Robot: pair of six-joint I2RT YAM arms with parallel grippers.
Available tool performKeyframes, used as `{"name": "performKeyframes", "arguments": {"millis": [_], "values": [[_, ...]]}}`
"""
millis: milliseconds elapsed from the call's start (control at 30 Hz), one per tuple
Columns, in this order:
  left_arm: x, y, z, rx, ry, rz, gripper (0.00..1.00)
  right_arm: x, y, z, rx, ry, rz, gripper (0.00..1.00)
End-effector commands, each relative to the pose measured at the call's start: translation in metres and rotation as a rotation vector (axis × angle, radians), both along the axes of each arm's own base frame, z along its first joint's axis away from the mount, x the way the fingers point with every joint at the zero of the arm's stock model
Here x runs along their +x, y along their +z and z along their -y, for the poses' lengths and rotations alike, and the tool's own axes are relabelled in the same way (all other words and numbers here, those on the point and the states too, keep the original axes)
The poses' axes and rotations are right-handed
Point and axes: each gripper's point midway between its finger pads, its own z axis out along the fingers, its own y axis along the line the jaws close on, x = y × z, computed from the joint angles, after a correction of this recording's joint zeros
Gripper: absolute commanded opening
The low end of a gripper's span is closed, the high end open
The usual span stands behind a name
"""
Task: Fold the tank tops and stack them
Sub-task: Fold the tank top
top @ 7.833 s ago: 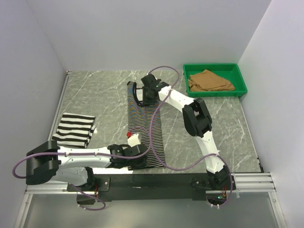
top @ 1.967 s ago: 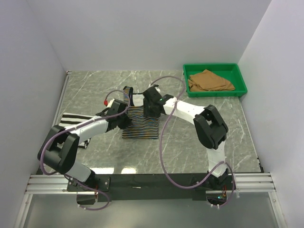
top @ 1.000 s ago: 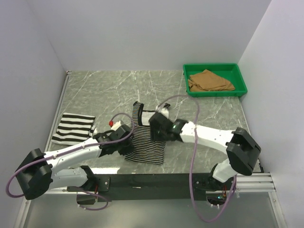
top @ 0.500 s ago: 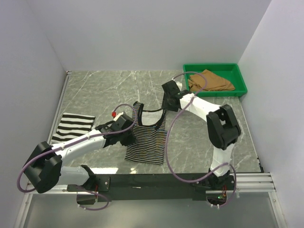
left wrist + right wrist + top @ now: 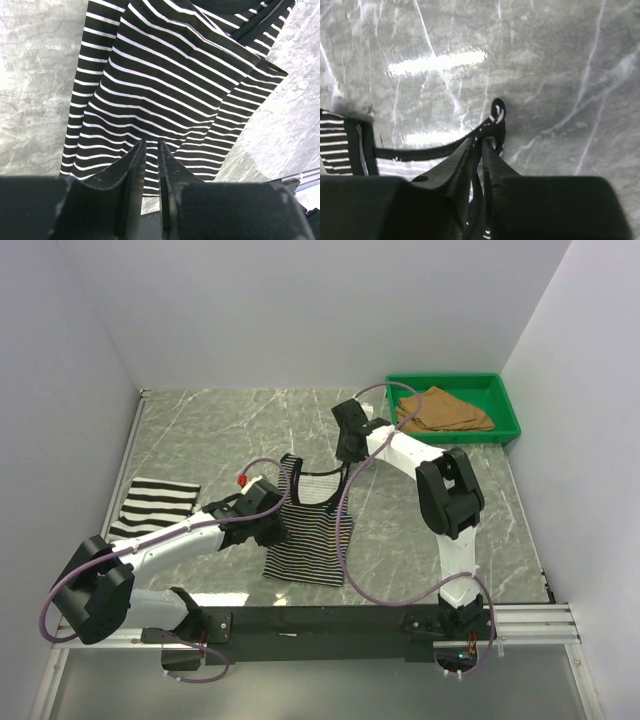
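The thin-striped tank top lies spread on the marble table, neckline toward the far side. My right gripper is closing at its right shoulder strap, which pokes out past the fingertips. My left gripper sits at the top's left side edge. Its jaws are almost together over the striped cloth, with no cloth seen between them. The wide-striped tank top lies folded at the left. The tan-brown tank top lies in the tray.
The green plastic tray stands at the far right corner. White walls close in the table on the left, back and right. The arms' rail runs along the near edge.
Over the last second my right gripper swung from the near side to the far side to the strap of the thin-striped top. My left gripper stayed at the top's left edge.
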Motion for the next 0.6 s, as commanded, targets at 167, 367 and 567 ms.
{"name": "performKeyframes", "arguments": {"millis": [167, 367, 567], "values": [[0.010, 0.010, 0.013, -0.040, -0.038, 0.036, 0.20, 0.013, -0.003, -0.003, -0.016, 0.005, 0.005, 0.06], [0.009, 0.009, 0.013, -0.041, -0.040, 0.035, 0.19, 0.016, -0.018, -0.014, 0.024, 0.029, -0.014, 0.04], [0.010, 0.008, 0.011, -0.039, -0.034, 0.039, 0.20, 0.019, -0.042, -0.023, 0.054, 0.035, -0.058, 0.04]]}}
